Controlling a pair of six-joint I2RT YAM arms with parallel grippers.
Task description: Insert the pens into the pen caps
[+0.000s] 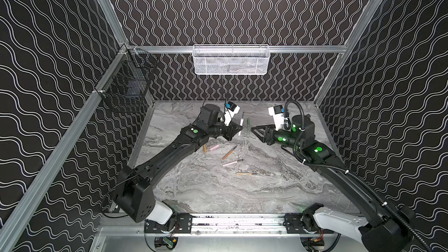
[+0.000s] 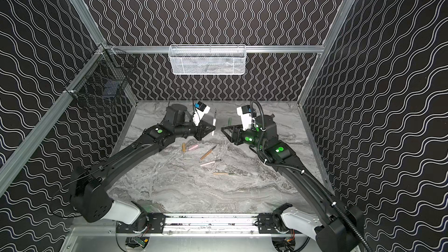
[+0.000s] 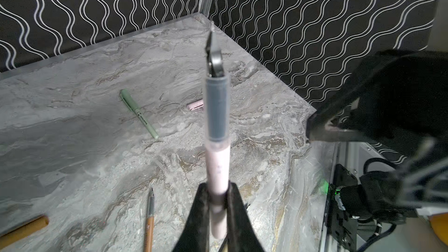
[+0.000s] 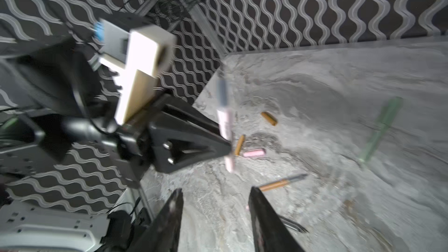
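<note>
My left gripper [image 1: 235, 130] [image 3: 218, 186] is shut on a pale pink pen [image 1: 241, 124] [image 3: 218, 161]; the pen's grey grip and dark tip point up and away from the jaws. My right gripper [image 1: 255, 130] [image 4: 216, 190] hovers just to the right of it, open, with nothing between its fingers. A pale green pen [image 1: 248, 126] [image 3: 139, 113] lies on the table between the two grippers. Nearer the front lie a tan cap [image 1: 204, 148], a pink cap [image 1: 213, 147], a tan pen [image 1: 229, 152], a pink pen [image 1: 232, 163] and another tan pen [image 1: 247, 173].
The marble tabletop [image 1: 242, 197] is boxed in by patterned walls. A white mesh basket [image 1: 230, 60] hangs on the back rail and a black wire basket [image 1: 126, 81] on the left rail. A second tan cap [image 4: 269, 118] lies beyond the left gripper.
</note>
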